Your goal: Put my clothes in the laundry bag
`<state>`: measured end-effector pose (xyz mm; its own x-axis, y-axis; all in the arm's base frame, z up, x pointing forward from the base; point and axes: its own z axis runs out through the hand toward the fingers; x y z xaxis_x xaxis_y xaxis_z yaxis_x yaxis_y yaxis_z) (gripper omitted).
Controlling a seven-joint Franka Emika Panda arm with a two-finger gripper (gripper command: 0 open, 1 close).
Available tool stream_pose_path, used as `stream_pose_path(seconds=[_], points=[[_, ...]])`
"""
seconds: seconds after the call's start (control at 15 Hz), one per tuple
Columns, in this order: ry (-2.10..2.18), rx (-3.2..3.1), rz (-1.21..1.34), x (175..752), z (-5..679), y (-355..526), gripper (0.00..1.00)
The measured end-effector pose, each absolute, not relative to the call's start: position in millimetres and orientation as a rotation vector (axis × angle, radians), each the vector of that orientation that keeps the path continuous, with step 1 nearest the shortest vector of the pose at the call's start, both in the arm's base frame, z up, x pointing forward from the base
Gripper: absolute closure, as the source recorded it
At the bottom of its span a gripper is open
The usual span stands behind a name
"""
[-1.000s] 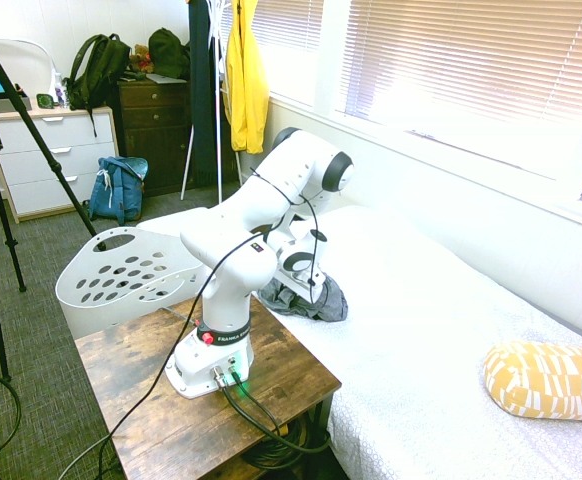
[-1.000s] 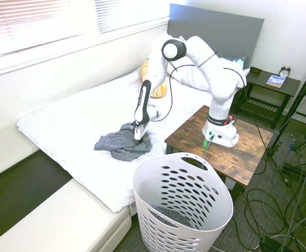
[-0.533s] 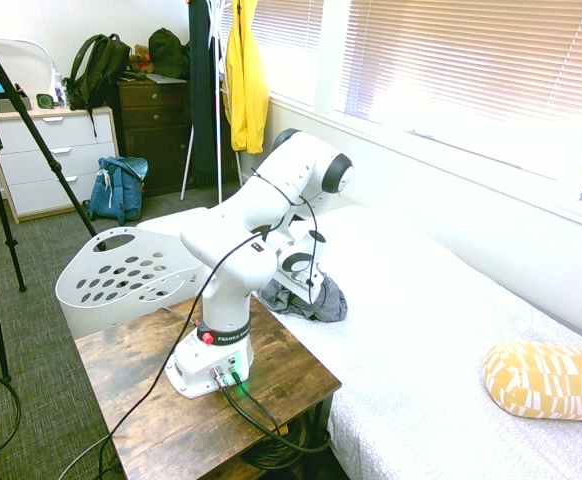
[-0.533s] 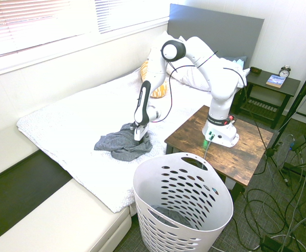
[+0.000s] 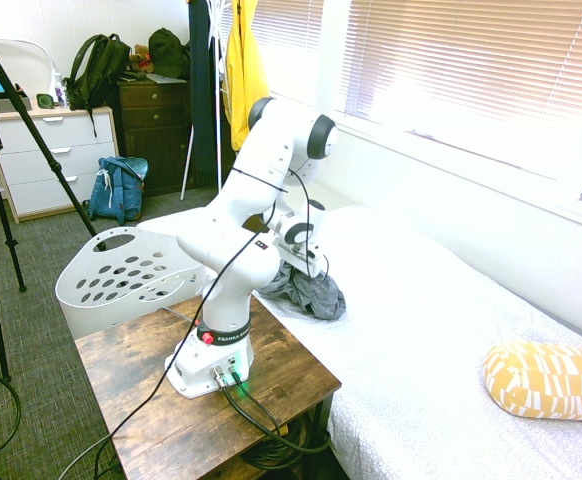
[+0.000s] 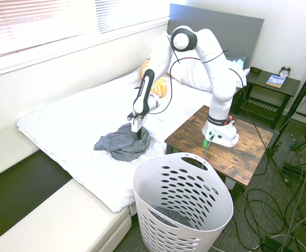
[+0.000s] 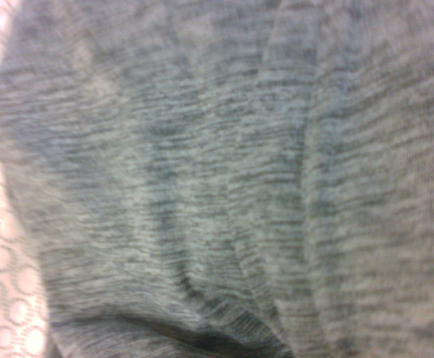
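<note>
one garment (image 6: 122,144) now lifted by gripper (image 6: 137,129)

bright daylight | blinds (image 5: 471,70) glaring | exterior views sharp | wrist view blurred

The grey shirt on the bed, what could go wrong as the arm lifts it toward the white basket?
1. Only a peak of the crumpled slate-grey fabric garment is raised at the gripper; most lies on the white bedspread, so a thin pinch might slip.
2. Trailing cloth could drag over the brown wooden side table.
3. It may drape over the rim of the white perforated plastic laundry basket.
</note>
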<state>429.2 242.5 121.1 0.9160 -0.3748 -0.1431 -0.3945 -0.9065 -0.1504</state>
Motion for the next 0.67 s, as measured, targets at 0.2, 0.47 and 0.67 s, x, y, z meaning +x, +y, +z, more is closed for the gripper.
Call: stream_pose_path(seconds=[0.2, 0.47, 0.67], points=[[0.515, -2.88, 0.049, 421.0, 202.1, 286.9, 1.0], [0.437, -2.88, -0.023, 377.6, 312.3, 344.6, 1.0], [0.386, -2.918, -0.027, 308.5, 398.4, 386.3, 1.0]])
